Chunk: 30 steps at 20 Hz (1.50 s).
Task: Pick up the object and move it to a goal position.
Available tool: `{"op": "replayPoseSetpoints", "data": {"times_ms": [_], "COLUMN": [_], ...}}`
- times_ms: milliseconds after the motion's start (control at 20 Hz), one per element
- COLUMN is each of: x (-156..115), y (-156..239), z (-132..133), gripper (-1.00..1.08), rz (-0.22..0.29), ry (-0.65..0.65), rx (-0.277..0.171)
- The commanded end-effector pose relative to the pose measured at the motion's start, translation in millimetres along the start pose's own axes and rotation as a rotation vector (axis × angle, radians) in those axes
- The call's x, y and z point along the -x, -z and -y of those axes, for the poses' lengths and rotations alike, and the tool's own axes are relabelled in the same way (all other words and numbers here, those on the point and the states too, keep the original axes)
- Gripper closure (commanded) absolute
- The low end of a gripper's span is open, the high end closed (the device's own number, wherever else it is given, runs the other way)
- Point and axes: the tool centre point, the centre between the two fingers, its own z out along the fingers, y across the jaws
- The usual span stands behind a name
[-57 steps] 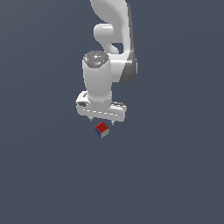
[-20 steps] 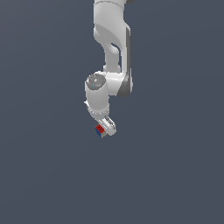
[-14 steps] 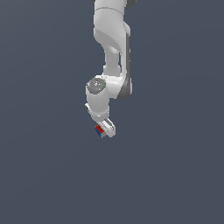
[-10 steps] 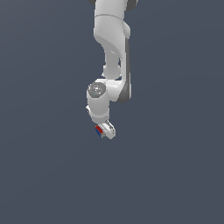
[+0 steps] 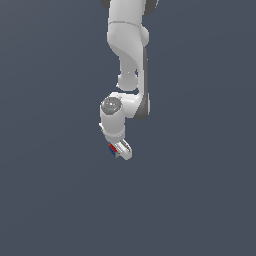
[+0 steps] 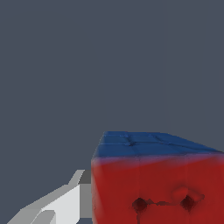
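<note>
The object (image 5: 113,149) is a tiny cube with red and blue gridded faces, held at the tip of the white arm in the exterior view. My gripper (image 5: 118,150) is shut on it, tilted toward the exterior view's left, and the cube still rests on the ground. In the wrist view the object (image 6: 157,183) fills much of the picture, red face toward the camera and blue face beyond it. One pale finger (image 6: 57,205) presses against its side. The other finger is hidden.
A plain dark grey-blue background lies all around in both views. The white arm (image 5: 127,55) comes down from the exterior view's top. No goal marker shows.
The arm has come down a little, so the gripper sits slightly lower than a second ago. The cube stays on the ground throughout.
</note>
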Motion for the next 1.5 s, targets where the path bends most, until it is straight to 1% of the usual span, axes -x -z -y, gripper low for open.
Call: {"op": "replayPoseSetpoints", "data": {"times_ms": [0, 400, 550, 700, 1000, 1450], "x": [0, 3, 12, 27, 75, 170], "y": [-1, 1, 4, 8, 23, 52], "z": [-1, 1, 4, 9, 25, 58], "gripper": [1.08, 1.08, 1.08, 1.08, 1.08, 1.08], "rz": [0.000, 0.000, 0.000, 0.000, 0.000, 0.000], "ry": [-0.001, 0.000, 0.000, 0.000, 0.000, 0.000], "rx": [0.001, 0.000, 0.000, 0.000, 0.000, 0.000]}}
